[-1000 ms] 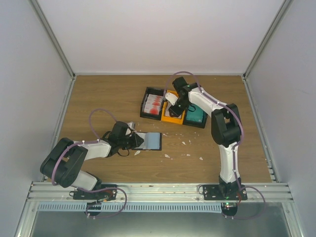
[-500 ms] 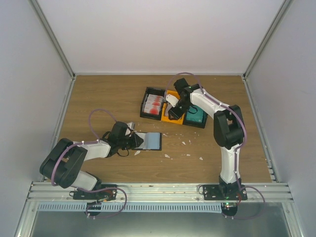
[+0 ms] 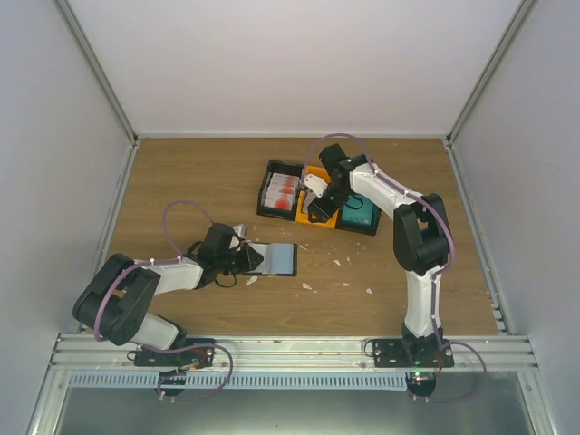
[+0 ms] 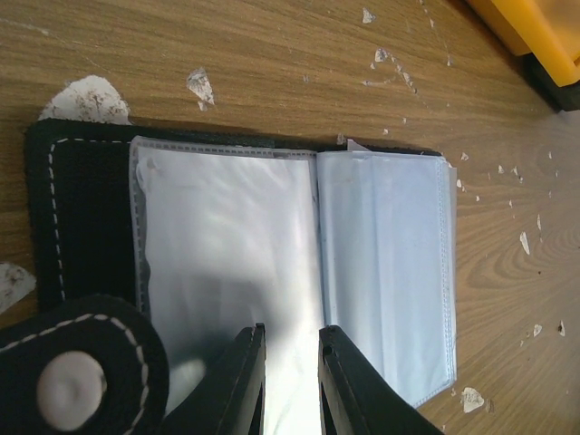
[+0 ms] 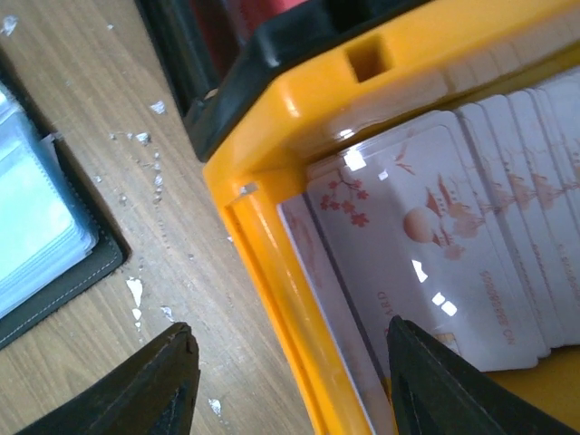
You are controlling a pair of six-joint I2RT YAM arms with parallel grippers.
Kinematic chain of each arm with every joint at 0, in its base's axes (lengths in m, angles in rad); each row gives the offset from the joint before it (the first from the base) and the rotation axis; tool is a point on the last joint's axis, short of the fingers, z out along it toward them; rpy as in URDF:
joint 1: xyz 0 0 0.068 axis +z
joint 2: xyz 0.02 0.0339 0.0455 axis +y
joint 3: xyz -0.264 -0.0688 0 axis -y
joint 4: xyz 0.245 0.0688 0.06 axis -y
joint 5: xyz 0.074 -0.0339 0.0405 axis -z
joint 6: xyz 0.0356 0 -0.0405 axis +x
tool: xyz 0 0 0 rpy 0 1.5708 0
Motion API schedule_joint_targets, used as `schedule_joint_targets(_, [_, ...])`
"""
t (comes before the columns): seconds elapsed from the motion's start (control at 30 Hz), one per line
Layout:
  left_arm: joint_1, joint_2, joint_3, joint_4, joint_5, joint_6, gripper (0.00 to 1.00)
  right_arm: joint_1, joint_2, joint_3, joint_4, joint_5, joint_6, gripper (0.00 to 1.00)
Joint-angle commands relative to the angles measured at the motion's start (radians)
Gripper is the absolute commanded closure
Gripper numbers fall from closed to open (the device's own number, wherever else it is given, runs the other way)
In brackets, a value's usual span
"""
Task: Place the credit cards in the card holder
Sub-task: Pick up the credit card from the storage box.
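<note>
The credit cards (image 5: 453, 272), whitish with pink print, lean packed in the orange tray (image 5: 263, 172). Light, stiff and slick by the look, the front one is probably best pinched by its top edge. The right gripper (image 5: 290, 353) hangs spread and empty astride the tray wall, while the card holder (image 4: 299, 254) lies open on the table (image 4: 272, 54), the left gripper (image 4: 292, 340) narrowed over its sleeves; I cannot tell whether it pinches them.

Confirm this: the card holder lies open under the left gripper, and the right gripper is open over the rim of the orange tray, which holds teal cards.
Wrong on one point: the orange tray holds whitish cards, not teal ones, as the right wrist view shows. The rest stands.
</note>
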Motion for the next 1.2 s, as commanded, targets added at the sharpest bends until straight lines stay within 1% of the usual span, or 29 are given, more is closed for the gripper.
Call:
schedule_joint_targets(0.0, [0.005, 0.0, -0.011, 0.018, 0.01, 0.022, 0.8, 0.005, -0.003, 0.04, 0.029, 0.076, 0.008, 0.39])
schedule_joint_targets(0.1, [0.005, 0.006, -0.007, 0.019, 0.012, 0.025, 0.8, 0.008, 0.026, 0.046, 0.045, 0.122, 0.009, 0.34])
schedule_joint_targets(0.17, [0.005, 0.012, -0.002, 0.019, 0.016, 0.023, 0.8, 0.013, 0.046, 0.05, 0.043, 0.132, 0.003, 0.33])
schedule_joint_targets(0.43, [0.005, 0.019, 0.002, 0.017, 0.02, 0.025, 0.8, 0.041, 0.083, 0.049, 0.013, 0.081, -0.025, 0.33])
schedule_joint_targets(0.73, [0.005, 0.006, 0.001, 0.006, 0.017, 0.025, 0.8, 0.044, 0.026, 0.043, -0.018, 0.03, -0.033, 0.45])
schedule_joint_targets(0.9, [0.005, 0.004, 0.007, 0.003, 0.014, 0.022, 0.8, 0.041, 0.02, 0.037, -0.03, 0.054, -0.018, 0.55])
schedule_joint_targets(1.07, [0.004, -0.002, 0.008, -0.004, 0.008, 0.02, 0.8, 0.041, 0.018, 0.03, -0.031, 0.071, -0.009, 0.62])
schedule_joint_targets(1.17, [0.005, -0.001, 0.008, -0.006, 0.01, 0.02, 0.8, 0.041, 0.017, 0.03, -0.026, 0.081, -0.003, 0.69])
